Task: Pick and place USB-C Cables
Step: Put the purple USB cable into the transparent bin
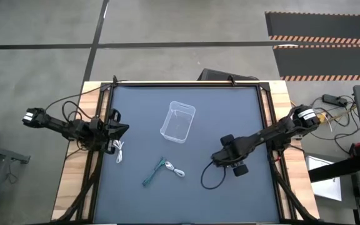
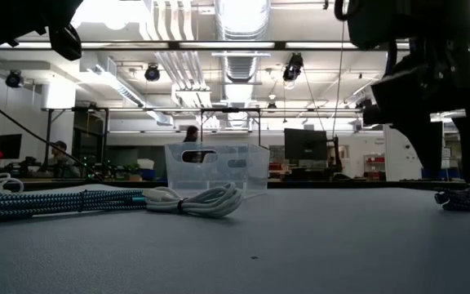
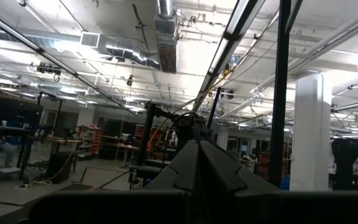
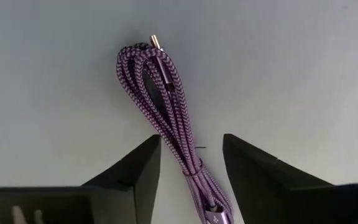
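On dark table [image 1: 230, 119] — purple cable [image 4: 169, 127], clear bin [image 1: 178, 122].

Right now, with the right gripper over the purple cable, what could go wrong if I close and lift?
The open right gripper straddles only one end of the purple cable, so the loose coil may dangle or slip. The clear bin is small and some way off; trailing loops might catch its rim.

The high view looks straight down on the whole surface [image 1: 230, 119] and both arms; the low view sits at surface height, facing level across it into the room — both catch the clear bin [image 1: 178, 122]; the left wrist view faces out into the room; the right wrist view looks close down at the purple cable [image 4: 169, 118].
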You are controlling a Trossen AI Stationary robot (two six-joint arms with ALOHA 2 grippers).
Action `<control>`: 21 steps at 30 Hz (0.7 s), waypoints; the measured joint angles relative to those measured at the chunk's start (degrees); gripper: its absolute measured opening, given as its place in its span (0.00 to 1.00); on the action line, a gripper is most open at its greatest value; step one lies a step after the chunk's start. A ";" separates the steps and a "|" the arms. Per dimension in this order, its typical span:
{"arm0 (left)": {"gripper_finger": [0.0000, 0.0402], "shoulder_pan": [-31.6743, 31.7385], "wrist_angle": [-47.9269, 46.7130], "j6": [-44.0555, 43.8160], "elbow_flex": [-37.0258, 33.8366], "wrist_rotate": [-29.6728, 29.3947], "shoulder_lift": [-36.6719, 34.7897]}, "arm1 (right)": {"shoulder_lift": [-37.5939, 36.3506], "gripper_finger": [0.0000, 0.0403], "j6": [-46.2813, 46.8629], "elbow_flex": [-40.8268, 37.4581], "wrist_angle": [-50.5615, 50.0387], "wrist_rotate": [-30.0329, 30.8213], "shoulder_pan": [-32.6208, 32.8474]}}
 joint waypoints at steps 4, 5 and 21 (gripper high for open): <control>0.00 -0.01 0.00 -0.02 0.00 0.00 0.09 | 2.14 0.43 0.02 -0.02 0.05 -0.32 0.00; 0.00 -0.02 -0.01 -0.08 0.00 0.00 0.11 | 2.72 0.44 -0.01 -0.02 -0.09 -0.39 0.00; 0.00 -0.02 -0.02 -0.40 0.00 0.02 0.16 | 6.76 0.40 -0.29 0.10 0.41 -0.37 0.00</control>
